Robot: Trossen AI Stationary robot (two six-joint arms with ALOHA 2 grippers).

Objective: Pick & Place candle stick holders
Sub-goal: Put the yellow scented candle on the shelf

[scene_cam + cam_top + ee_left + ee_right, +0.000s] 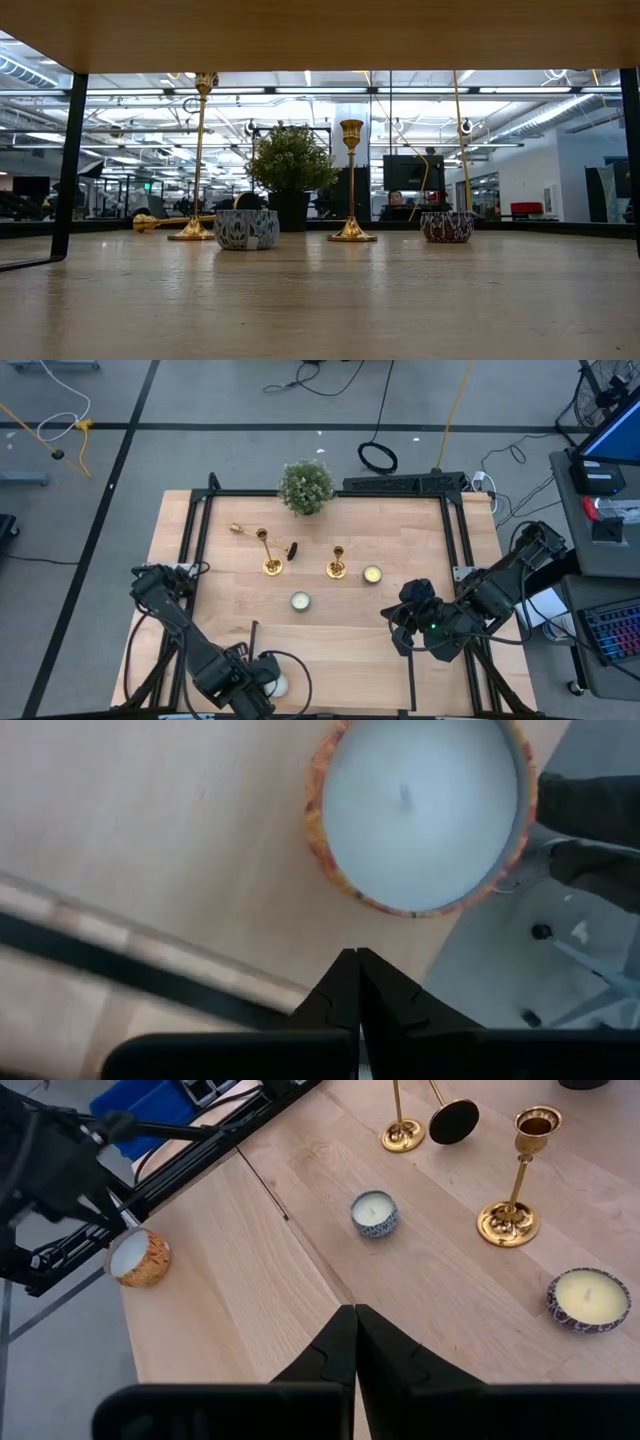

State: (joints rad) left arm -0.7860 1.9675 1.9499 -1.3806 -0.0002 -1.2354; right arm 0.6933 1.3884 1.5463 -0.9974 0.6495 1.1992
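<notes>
Three gold candle stick holders stand out on the table's far half. One (271, 565) stands upright on its round base, and it also shows in the right wrist view (403, 1135). A second (336, 568) stands upright to its right (512, 1220). The third (245, 530) lies on its side behind the first, its dark base underside (455, 1122) turned toward the table's right. My left gripper (262, 678) is shut and empty at the near left edge, beside a white tealight (420, 810). My right gripper (397, 630) is shut and empty, near right of the holders (352, 1320).
A bushy potted plant (306, 487) stands at the far edge's middle. A blue-patterned tealight (300, 600) sits in front of the holders, and another (372, 573) to their right. A black frame (200, 530) runs along the table's sides. Bare wood lies between the two grippers.
</notes>
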